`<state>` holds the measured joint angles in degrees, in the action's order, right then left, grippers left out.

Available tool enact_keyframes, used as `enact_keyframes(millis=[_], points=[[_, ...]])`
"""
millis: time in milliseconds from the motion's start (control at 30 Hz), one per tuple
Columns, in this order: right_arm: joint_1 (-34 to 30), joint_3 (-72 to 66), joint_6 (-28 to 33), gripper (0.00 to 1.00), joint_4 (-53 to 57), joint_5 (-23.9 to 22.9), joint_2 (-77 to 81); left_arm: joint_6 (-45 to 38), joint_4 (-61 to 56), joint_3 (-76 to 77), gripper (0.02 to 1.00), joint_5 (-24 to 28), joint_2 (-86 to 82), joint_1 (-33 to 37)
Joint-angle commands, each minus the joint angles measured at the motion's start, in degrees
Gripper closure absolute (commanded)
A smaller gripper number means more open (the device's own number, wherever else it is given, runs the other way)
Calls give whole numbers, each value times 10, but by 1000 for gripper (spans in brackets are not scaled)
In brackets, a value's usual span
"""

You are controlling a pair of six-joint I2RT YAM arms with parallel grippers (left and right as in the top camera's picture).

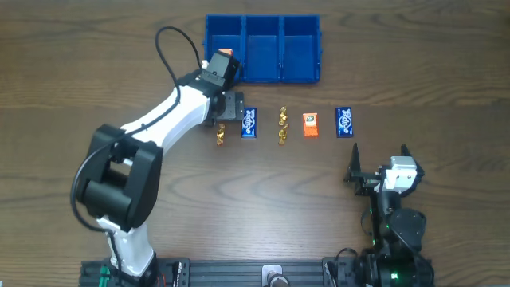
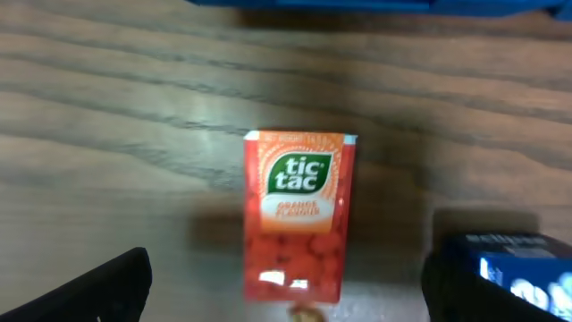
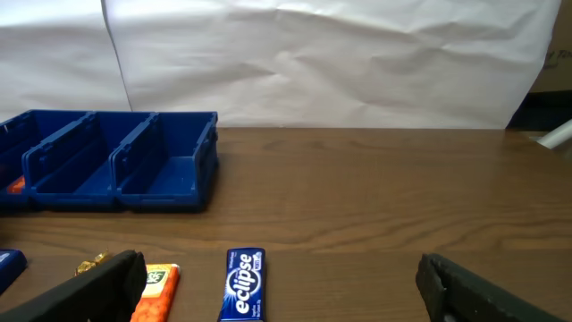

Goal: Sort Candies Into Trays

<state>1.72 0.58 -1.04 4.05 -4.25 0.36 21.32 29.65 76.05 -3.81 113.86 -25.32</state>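
Candies: flat card packs and crinkled gold-foil sweets (image 1: 283, 126) lie in a row on the table (image 1: 446, 64), near the tray (image 1: 263, 80).
Left gripper (image 1: 229, 108): spread wide, holding nothing.
Orange box (image 2: 299, 215): glossy rectangle, flat on the wood between the left gripper's fingers, apart from both; blue pack (image 2: 514, 268) just beside.
Right gripper (image 1: 379, 159): spread wide, empty.
Tray: blue plastic, three compartments.
Table: dark grained wood.
Backdrop (image 3: 340, 63): creased white sheet.

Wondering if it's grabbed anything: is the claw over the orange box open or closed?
Open: the left gripper has its fingers wide apart either side of the orange box, not touching it.
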Motion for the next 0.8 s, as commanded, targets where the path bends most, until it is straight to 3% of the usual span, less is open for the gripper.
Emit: enact_keyframes(millis=[33,133,267,400,567,733,800], points=[[2,-1,-6,1,3,1,-2,-1,-8,6,58,13,25,3],[2,-1,-6,3,2,1,-2,-2,-8,6,69,13,30,6],[2,-1,-6,1,3,1,-2,-6,-8,6,169,13,30,7],[2,-1,-6,1,3,1,-2,-14,-15,6,207,20,39,10],[2,-1,-6,1,2,1,-2,-14,-16,6,375,20,40,11],[2,-1,-6,1,3,1,-2,-14,-17,7,606,23,40,11],[2,-1,-6,1,2,1,-2,-14,-16,11,647,26,40,11]])
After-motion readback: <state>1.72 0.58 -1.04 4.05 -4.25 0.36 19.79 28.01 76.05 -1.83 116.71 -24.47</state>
